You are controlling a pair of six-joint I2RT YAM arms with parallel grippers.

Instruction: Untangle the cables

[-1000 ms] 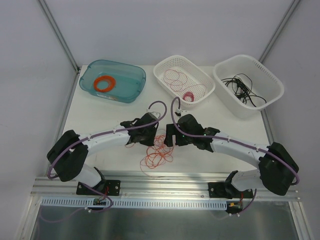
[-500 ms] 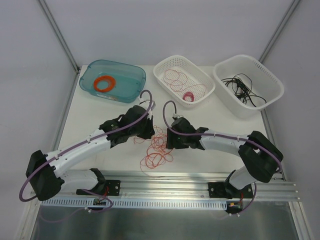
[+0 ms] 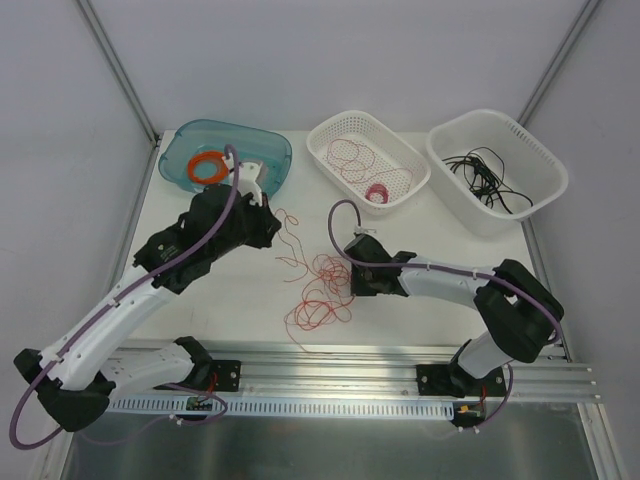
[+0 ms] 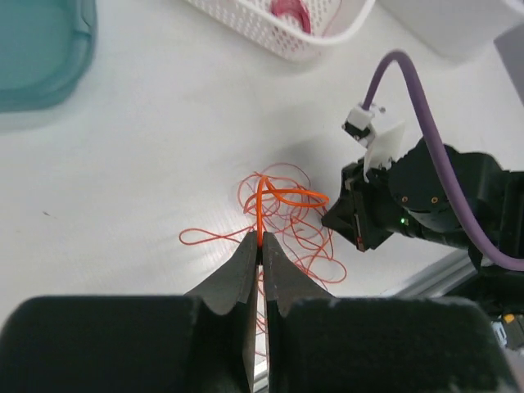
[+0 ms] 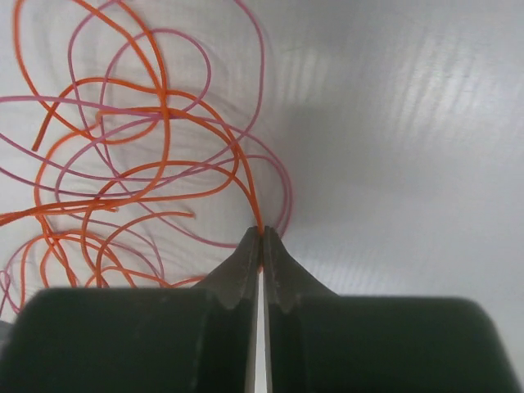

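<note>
Bright, even light, soft shadows; right pincer (image 5: 260,237) blurred.

1. White table (image 3: 455,235).
2. Along its far edge, left to right: teal tub (image 3: 262,182), white basket (image 3: 412,162), larger white basket (image 3: 480,215).
3. Centre: cables (image 3: 318,285), a loose orange-red tangle, mostly lying on the surface.

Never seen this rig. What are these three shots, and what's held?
Two robot arms are bolted at the near edge of a table. The wide picture looks down from above and behind them; the other two come from a camera on each wrist, looking along its claw. Between the arms lies a tangle of thin orange and pink cables; the left claw and the right claw are each shut on an orange strand of it. At the back: a teal tub with an orange ring, a middle basket with pink loops, a right-hand basket with black cables.
</note>
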